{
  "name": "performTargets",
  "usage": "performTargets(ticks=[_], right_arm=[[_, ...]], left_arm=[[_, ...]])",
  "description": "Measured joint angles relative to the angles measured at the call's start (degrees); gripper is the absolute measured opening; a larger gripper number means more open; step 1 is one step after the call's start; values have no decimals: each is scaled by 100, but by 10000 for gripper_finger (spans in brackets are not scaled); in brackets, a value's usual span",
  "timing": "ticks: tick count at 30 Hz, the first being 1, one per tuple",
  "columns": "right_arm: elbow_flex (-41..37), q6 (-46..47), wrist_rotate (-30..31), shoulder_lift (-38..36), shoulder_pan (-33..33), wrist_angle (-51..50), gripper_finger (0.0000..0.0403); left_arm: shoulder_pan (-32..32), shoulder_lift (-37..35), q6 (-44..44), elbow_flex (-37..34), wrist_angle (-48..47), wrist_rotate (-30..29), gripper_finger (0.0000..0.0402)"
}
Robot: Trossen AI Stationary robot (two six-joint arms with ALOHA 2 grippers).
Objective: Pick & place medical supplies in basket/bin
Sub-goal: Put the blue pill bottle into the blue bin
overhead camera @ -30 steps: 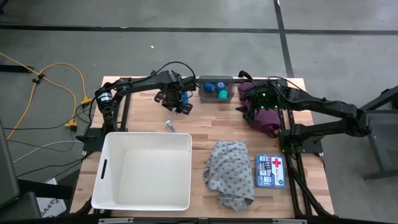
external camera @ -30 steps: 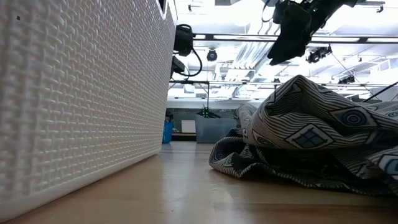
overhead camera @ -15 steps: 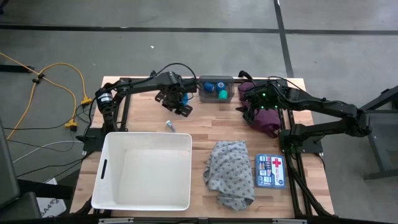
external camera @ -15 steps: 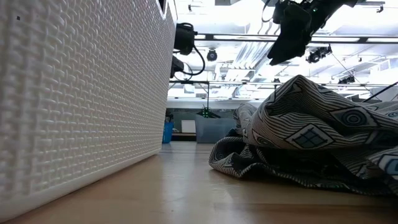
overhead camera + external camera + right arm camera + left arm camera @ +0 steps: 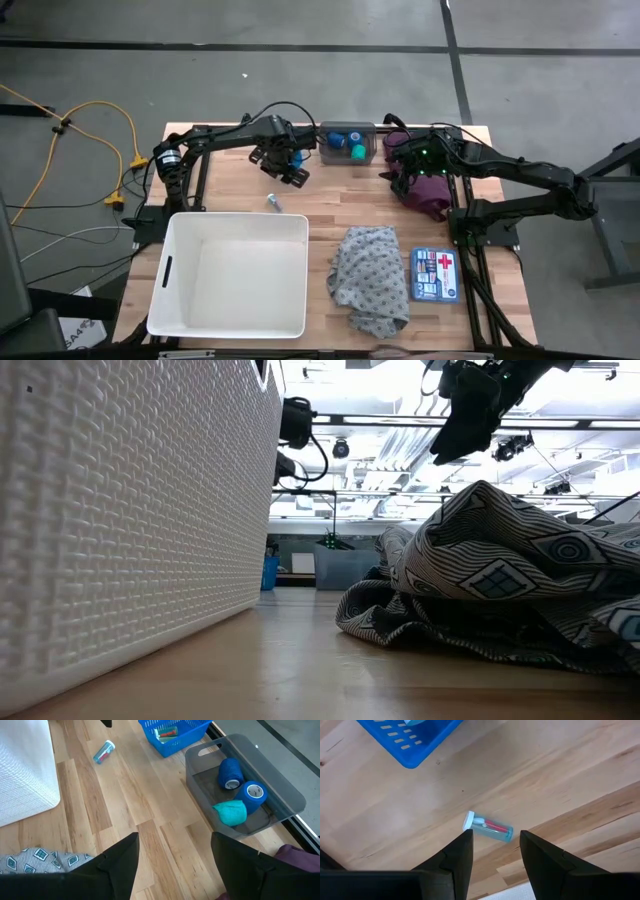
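The grey patterned cloth (image 5: 370, 277) is lying crumpled nearest the front edge, right of the empty white basket (image 5: 235, 232); soft and limp, it is probably best pinched at a raised fold. Further back, a small vial (image 5: 488, 826) is lying on its side on bare wood just behind the basket, with the left gripper (image 5: 492, 851) hovering over it, fingers parted and empty. Light, hard and round, it is likely rolling easily, so gripping across its barrel looks safest. The right gripper (image 5: 172, 857) is hanging spread and seemingly empty above the maroon cloth (image 5: 432, 190). Farthest, the tape rolls (image 5: 239, 790) are sitting in the grey bin (image 5: 280, 785).
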Motion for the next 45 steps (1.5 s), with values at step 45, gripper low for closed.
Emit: performTargets(ticks=[45], right_arm=[[0, -460, -2, 0, 2, -2, 236]], left_arm=[[-688, 2, -3149, -287, 231, -124, 154]])
